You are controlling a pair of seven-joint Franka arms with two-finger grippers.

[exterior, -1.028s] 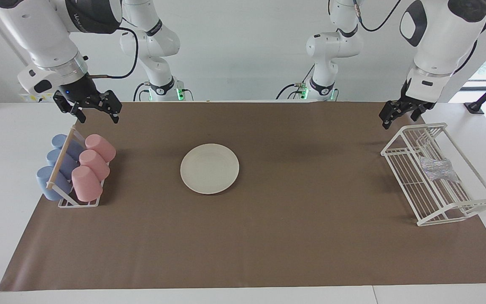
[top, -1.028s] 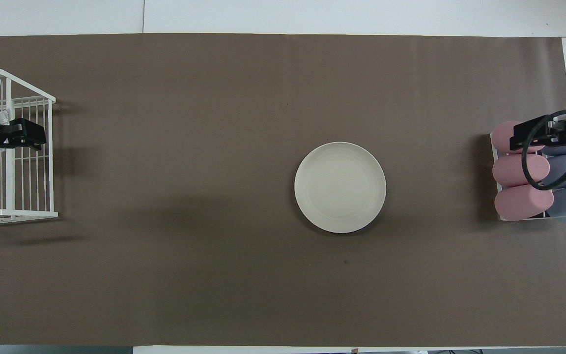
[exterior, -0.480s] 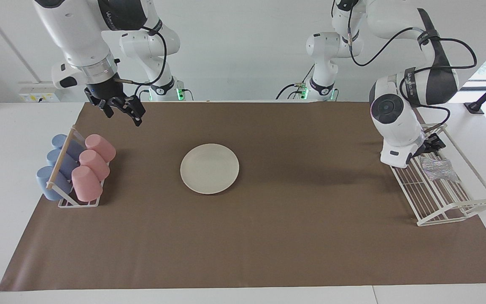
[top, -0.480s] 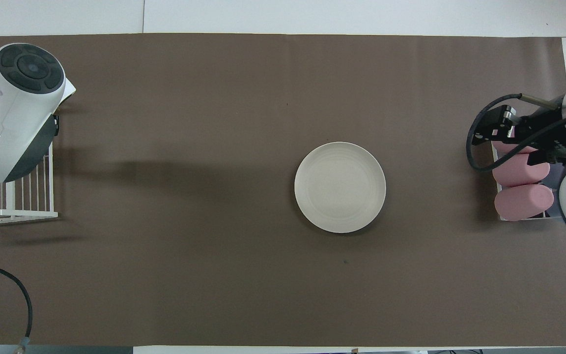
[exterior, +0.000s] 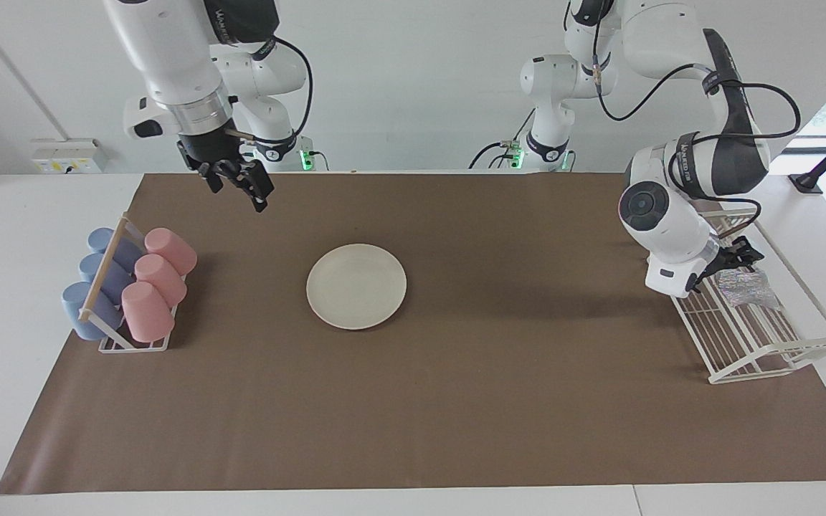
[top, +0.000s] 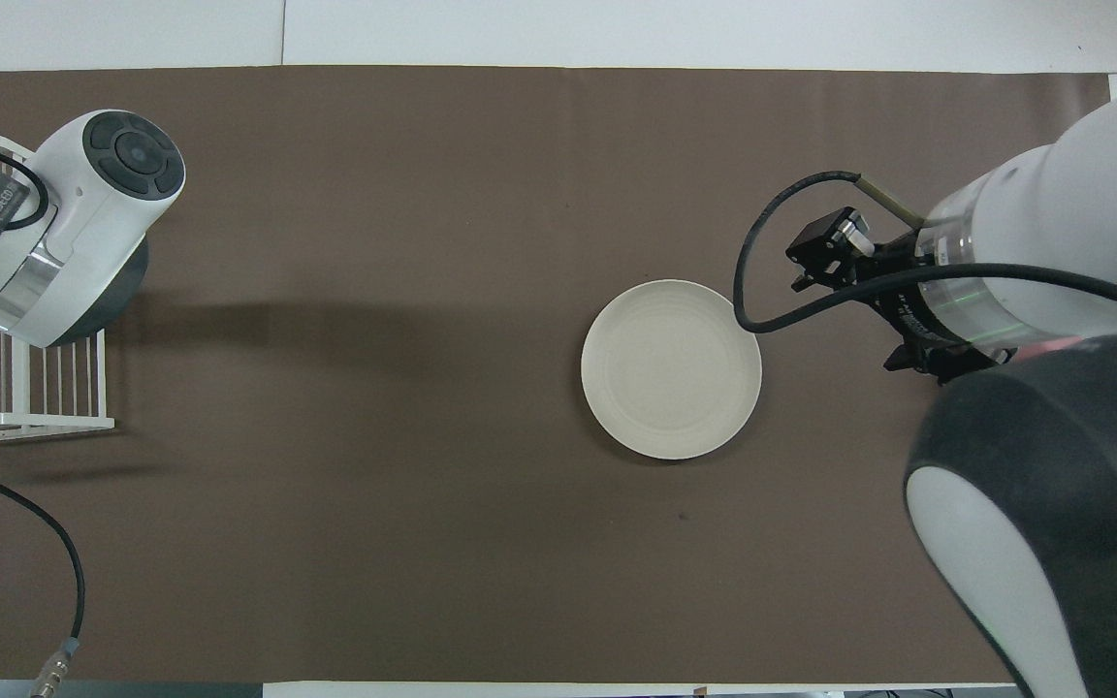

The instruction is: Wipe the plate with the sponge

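Observation:
The cream-white plate [exterior: 356, 286] [top: 672, 368] lies flat on the brown mat, with nothing on it. The silvery sponge [exterior: 743, 287] rests inside the white wire rack [exterior: 757, 347] at the left arm's end of the table. My left gripper [exterior: 741, 254] reaches down into that rack, open, its tips right beside the sponge and holding nothing. In the overhead view the left wrist hides both gripper and sponge. My right gripper [exterior: 237, 183] hangs open and empty in the air over the mat, between the cup holder and the plate.
A holder with pink cups [exterior: 155, 283] and blue cups [exterior: 97, 283] lying on their sides stands at the right arm's end. The brown mat [exterior: 456, 401] covers most of the white table. The right arm's cable [top: 762, 252] loops over the plate's edge in the overhead view.
The left arm has swung down and brought its gripper into the wire rack beside the sponge. The right gripper has moved from above the cup holder toward the plate.

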